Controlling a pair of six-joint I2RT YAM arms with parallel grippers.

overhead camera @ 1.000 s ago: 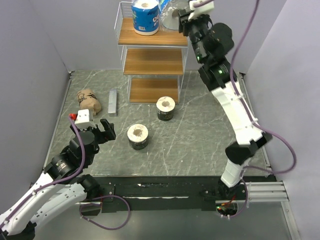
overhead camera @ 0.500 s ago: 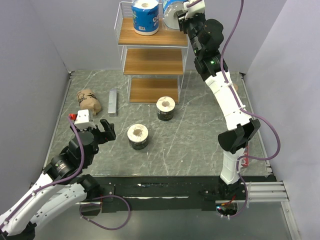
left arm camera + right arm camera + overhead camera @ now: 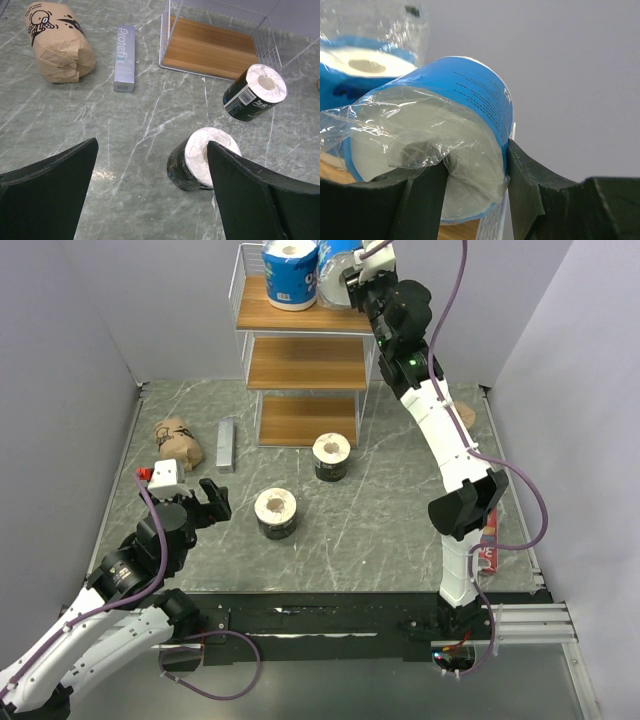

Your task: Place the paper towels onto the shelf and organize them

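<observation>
Right gripper (image 3: pixel 472 195) jaws clamp a blue roll (image 3: pixel 445 115) over the shelf (image 3: pixel 300 318) (3 o'clock of its twin (image 3: pixel 290 275)), likely pairing colours. Left gripper (image 3: pixel 151 150) jaws gape wide.

Right arm reaches to the top centre of the overhead view, its gripper (image 3: pixel 354 282) clamped on a blue-and-white roll (image 3: pixel 334 258). Left gripper (image 3: pixel 203 502), lower left, holds its 2 fingers wide apart.

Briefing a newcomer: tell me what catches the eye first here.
The right claw, up at the shelf's top tier, is shut on a blue-and-white roll beside a second roll standing there. Two black rolls stand on the table before the shelf, near the open left claw.
</observation>
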